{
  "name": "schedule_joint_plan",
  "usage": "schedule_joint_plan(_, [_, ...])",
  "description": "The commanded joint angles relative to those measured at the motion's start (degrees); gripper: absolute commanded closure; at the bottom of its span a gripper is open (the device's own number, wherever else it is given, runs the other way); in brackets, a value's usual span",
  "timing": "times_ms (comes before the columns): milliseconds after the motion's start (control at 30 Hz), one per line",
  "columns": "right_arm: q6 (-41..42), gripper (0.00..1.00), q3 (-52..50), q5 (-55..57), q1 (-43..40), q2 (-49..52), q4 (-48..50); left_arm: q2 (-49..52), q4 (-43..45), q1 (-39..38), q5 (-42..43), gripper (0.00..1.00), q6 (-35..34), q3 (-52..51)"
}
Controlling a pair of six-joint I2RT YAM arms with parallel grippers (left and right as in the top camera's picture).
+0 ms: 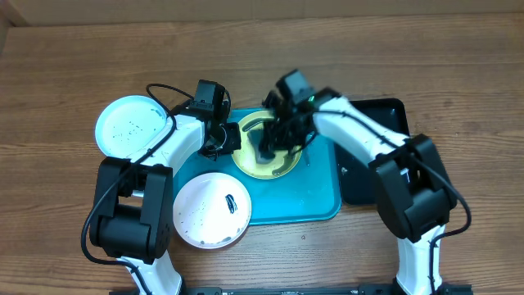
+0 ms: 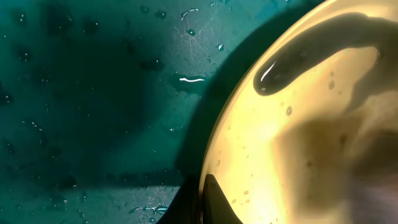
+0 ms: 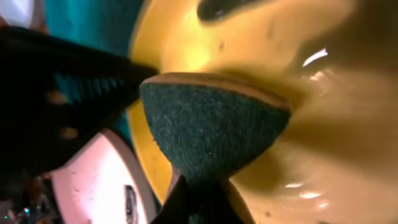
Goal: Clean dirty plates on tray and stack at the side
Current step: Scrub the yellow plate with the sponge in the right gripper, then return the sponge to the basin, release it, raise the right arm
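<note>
Teal-rimmed plate sits far left on the surface, well off the tray. Pinkish-brown-rimmed plate is nearer, overlapping the tray's near-left corner. Left tool is clenched on the left rim of the lime-green plate. That plate lies on the turquoise tray, far-middle area, with a dark smear on it. Right tool is grasping a sponge, green scour side facing the right wrist camera, pressed to the plate's centre. Black tray is just right of the turquoise one.
</note>
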Motion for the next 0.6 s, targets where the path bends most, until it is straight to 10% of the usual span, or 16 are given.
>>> schedule_joint_plan(0, [-4.26, 0.96, 8.04, -2.19, -5.4, -4.2, -5.31, 0.04, -0.04, -0.11, 0.02, 0.96, -0.76, -0.28])
schedule_joint_plan(567, [-7.5, 0.96, 5.51, 32.59, -22.93, -8.87, -30.05, 0.04, -0.02, -0.11, 0.04, 0.96, -0.76, -0.28])
